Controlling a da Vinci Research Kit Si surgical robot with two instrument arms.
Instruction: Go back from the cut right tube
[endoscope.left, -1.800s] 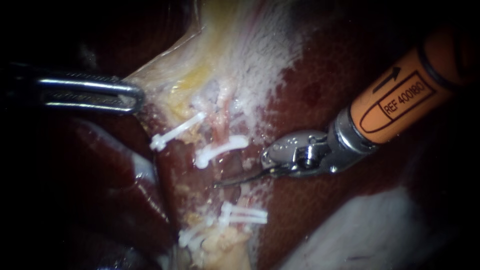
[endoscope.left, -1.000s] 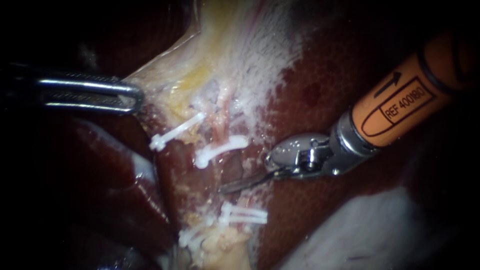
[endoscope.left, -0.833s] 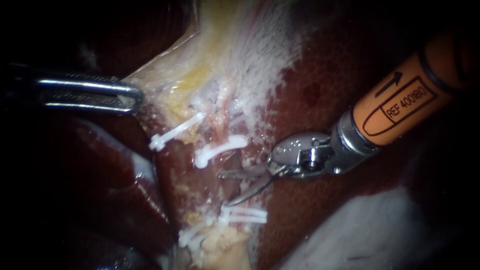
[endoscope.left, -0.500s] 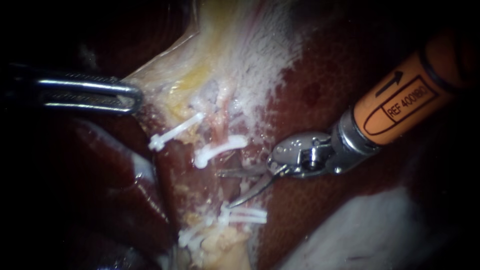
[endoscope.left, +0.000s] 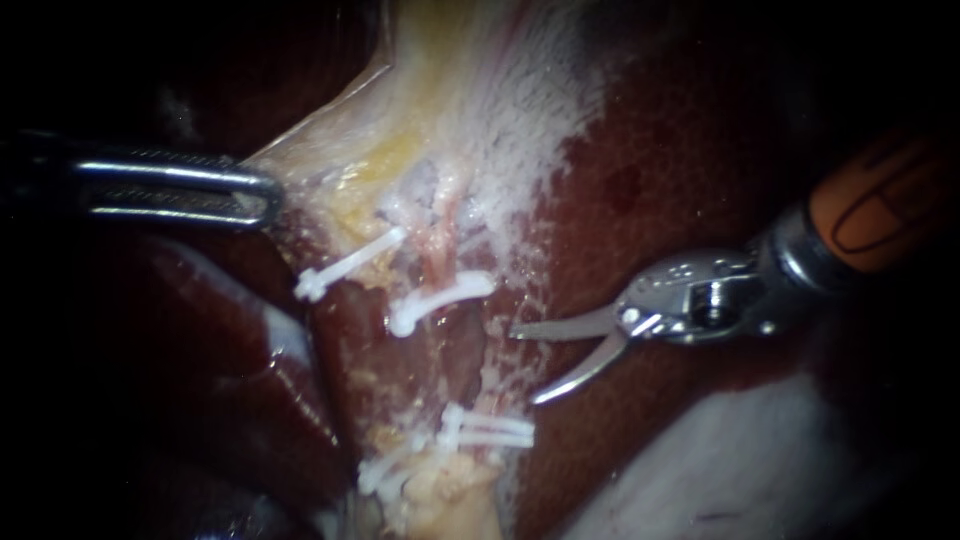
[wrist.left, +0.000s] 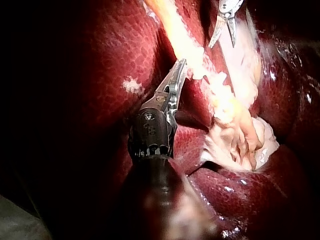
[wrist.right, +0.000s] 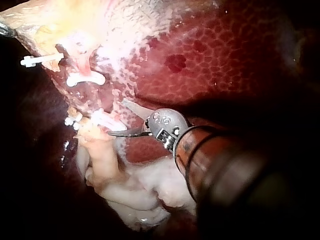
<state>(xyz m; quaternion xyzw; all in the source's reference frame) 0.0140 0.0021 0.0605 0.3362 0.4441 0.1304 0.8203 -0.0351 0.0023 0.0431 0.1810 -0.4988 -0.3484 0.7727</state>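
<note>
Reading mid-retreat: right instrument (endoscope.left: 525, 365) jaws gape empty just off the cut right tube (endoscope.left: 438, 255) (left instrument (endoscope.left: 262, 195) pinches pale tissue (endoscope.left: 330, 150)); next, pull straight clear of clips (endoscope.left: 440, 300).

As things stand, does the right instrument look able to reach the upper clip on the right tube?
Probably yes: the right instrument lies just beside that clip, with nothing between them.

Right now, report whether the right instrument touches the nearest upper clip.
Apart. The endoscope view shows bare tissue between the right instrument and the clip.
</note>
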